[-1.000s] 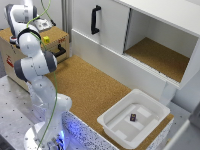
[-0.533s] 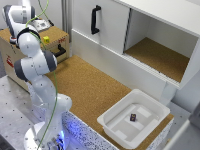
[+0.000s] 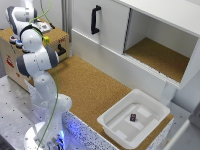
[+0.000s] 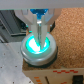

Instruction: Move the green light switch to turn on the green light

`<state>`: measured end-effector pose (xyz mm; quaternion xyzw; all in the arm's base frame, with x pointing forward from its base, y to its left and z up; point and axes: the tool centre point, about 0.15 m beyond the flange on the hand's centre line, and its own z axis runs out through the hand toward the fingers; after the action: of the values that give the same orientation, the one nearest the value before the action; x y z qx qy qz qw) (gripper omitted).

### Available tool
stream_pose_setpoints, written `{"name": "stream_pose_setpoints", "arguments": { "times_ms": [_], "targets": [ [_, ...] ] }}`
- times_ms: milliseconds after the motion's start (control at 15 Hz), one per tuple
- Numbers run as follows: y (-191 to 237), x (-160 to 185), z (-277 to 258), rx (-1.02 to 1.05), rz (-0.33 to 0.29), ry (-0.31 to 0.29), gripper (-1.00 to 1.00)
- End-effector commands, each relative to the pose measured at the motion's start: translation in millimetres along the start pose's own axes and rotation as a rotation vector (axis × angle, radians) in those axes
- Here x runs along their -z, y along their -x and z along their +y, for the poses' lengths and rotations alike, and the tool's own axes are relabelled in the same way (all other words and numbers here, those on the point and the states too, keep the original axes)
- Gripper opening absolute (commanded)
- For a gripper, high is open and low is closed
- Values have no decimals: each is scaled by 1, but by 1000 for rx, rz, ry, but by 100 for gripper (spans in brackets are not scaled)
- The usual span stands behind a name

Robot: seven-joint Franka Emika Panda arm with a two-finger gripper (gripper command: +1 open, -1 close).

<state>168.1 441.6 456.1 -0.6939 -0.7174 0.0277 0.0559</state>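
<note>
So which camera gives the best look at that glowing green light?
The wrist view: the round green light glows up close, right beneath the gripper. In the exterior view the arm hides that spot on the wooden box, so no light shows there.

Landmark: cork-topped table (image 3: 85, 85). At its end on the exterior view's left, a wooden box (image 3: 15, 50). Along its far edge, a cabinet (image 3: 140, 35). On its near corner, a tray (image 3: 134, 123) holding a small block (image 3: 133, 117).
</note>
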Motion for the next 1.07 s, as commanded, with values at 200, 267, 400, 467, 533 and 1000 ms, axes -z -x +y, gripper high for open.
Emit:
{"name": "stream_pose_setpoints", "arguments": {
  "times_ms": [200,267,400,467,533,1000],
  "targets": [
    [4,74,-10,-19,39,163,100],
    [4,71,-2,-42,31,169,100],
    [1,63,12,-73,14,169,100],
    [-1,61,20,-82,14,177,100],
    [-3,60,28,-90,13,179,100],
    [-26,49,104,-68,-45,232,100]
  ]
}}
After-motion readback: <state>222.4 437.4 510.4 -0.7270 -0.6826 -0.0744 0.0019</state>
